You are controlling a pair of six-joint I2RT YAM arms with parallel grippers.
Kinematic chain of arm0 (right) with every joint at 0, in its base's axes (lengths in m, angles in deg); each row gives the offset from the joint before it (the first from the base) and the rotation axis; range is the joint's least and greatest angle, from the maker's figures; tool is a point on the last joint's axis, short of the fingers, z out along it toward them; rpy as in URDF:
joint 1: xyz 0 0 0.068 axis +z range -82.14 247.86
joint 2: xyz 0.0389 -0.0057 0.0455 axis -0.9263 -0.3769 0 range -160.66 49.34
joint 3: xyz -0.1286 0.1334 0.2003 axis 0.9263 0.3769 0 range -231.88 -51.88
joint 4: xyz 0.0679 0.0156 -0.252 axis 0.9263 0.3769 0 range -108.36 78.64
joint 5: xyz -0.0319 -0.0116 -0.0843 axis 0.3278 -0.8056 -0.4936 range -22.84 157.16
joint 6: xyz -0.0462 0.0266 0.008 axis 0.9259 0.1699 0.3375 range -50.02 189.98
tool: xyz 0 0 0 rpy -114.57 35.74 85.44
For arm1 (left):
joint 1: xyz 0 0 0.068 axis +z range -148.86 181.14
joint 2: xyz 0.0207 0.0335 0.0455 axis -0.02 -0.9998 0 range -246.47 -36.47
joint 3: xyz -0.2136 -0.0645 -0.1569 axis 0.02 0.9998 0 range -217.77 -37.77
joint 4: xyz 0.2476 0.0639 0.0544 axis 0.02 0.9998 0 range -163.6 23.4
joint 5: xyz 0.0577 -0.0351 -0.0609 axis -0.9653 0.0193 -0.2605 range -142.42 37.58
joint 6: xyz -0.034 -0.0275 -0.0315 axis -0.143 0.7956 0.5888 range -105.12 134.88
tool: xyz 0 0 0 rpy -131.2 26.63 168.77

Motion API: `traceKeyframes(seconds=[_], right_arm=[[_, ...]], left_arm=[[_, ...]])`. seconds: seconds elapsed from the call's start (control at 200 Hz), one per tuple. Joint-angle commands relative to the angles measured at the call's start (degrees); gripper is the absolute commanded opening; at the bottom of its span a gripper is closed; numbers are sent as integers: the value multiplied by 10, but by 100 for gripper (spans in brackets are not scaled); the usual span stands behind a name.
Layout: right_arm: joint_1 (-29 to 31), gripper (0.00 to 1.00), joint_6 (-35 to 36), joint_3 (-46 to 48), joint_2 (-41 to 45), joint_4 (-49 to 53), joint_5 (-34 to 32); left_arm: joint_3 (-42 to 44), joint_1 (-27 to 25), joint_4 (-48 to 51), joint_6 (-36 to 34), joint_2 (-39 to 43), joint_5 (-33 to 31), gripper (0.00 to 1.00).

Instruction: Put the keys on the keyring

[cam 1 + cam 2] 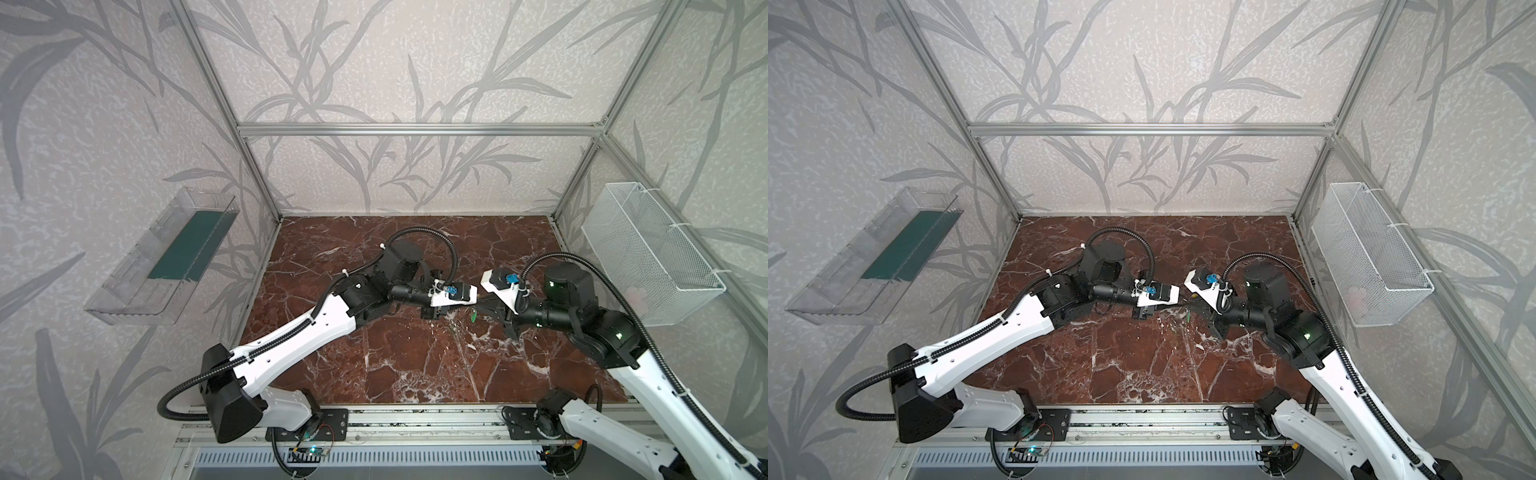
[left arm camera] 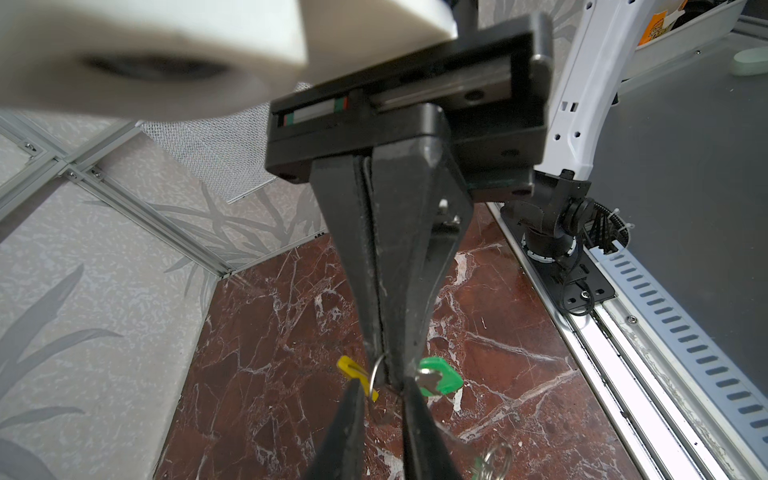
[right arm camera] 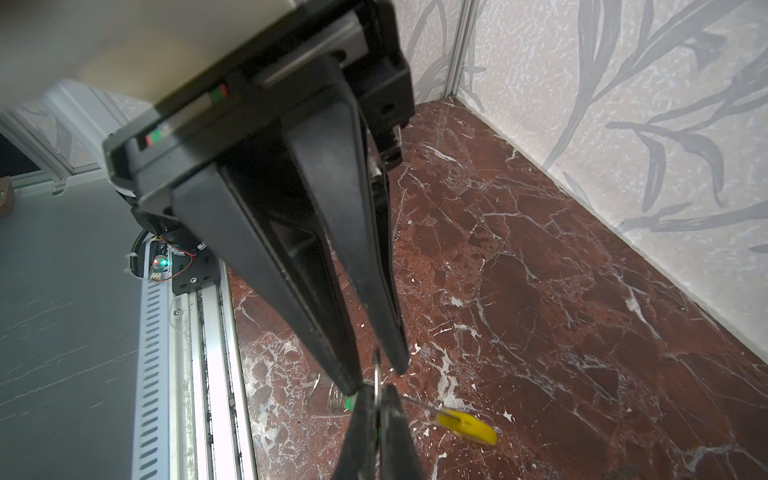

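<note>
left gripper (image 3: 377,374) narrowly spread astride keyring (image 2: 375,371); right gripper (image 2: 387,376) pinches it; key (image 2: 441,380) beside.

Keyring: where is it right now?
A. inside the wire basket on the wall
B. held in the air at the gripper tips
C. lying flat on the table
B: the right gripper pinches the keyring in its shut tips, its yellow sleeve hanging clear of the table, with the left gripper meeting it.

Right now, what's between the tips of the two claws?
The keyring, its yellow sleeve on one side and a green-tagged key on the other; the left wrist view shows it best.
</note>
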Motion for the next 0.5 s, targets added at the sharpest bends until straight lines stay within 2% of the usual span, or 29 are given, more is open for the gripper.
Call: traceKeyframes(seconds=[0.0, 0.26, 0.495], right_arm=[[-1, 0, 0, -6, -2, 0, 17], [-1, 0, 4, -5, -2, 0, 17], [-1, 0, 10, -4, -1, -3, 17]], left_arm=[[-23, -5, 6, -15, -7, -2, 19], [-27, -5, 8, -17, -11, -4, 13], [-36, -5, 21, -19, -20, -1, 2]])
